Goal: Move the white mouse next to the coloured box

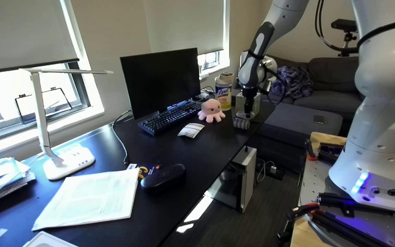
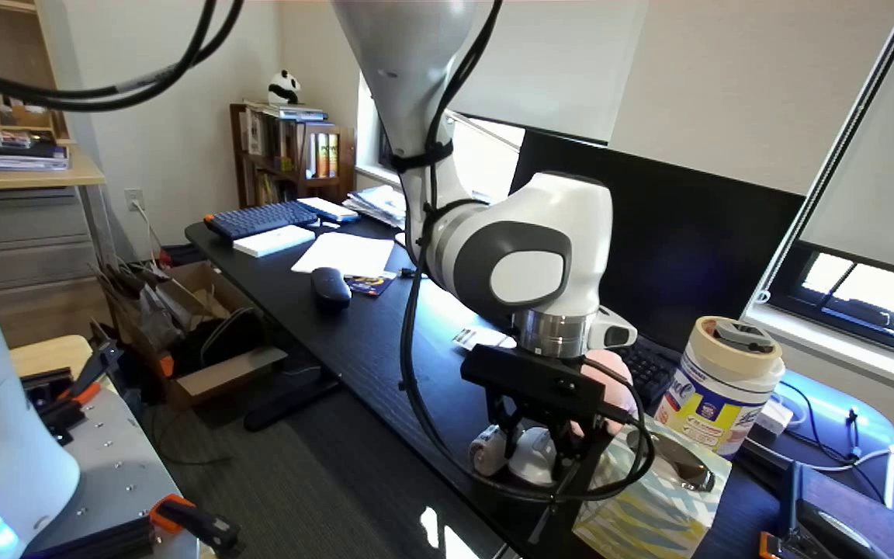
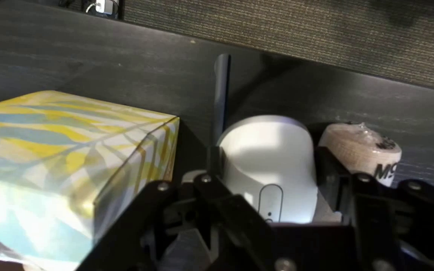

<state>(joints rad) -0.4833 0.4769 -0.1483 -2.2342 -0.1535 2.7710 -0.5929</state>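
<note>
Near the centre of the wrist view, the fingers (image 3: 330, 176) grasp the white mouse (image 3: 270, 162) by both sides. The coloured box (image 3: 62, 154) stands near it at left, a pinkish roll (image 3: 360, 148) at right

smooth white mouse (image 3: 269, 162), just beside but apart from the yellow-and-blue patterned box (image 3: 66, 162)
</note>
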